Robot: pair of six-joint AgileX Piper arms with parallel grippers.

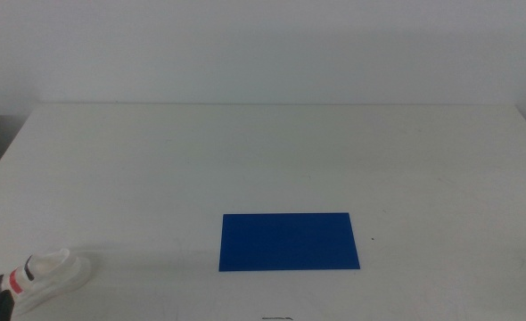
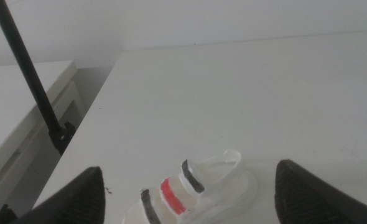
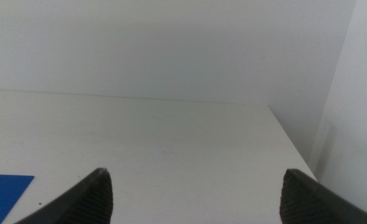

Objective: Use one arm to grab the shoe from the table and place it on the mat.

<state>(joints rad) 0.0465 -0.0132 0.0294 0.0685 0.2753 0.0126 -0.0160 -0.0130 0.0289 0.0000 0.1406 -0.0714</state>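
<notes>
My left gripper [image 2: 190, 199] hangs wide open over the sandal [image 1: 45, 278] at lower left — nothing held. Near the table [image 1: 263, 160] edge, a careless closing could knock it off; the mat [image 1: 288, 241] lies well apart.

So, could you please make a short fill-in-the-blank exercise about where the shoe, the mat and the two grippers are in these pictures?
1. The shoe lies near the table's front-left corner, apart from the ____ mat.
2. The left gripper has its jaws ____, one on each side of the shoe.
3. The middle strap of the shoe is ____.
4. The right gripper holds ____ between its open jaws.

Missing words: blue; open; red; nothing
</notes>
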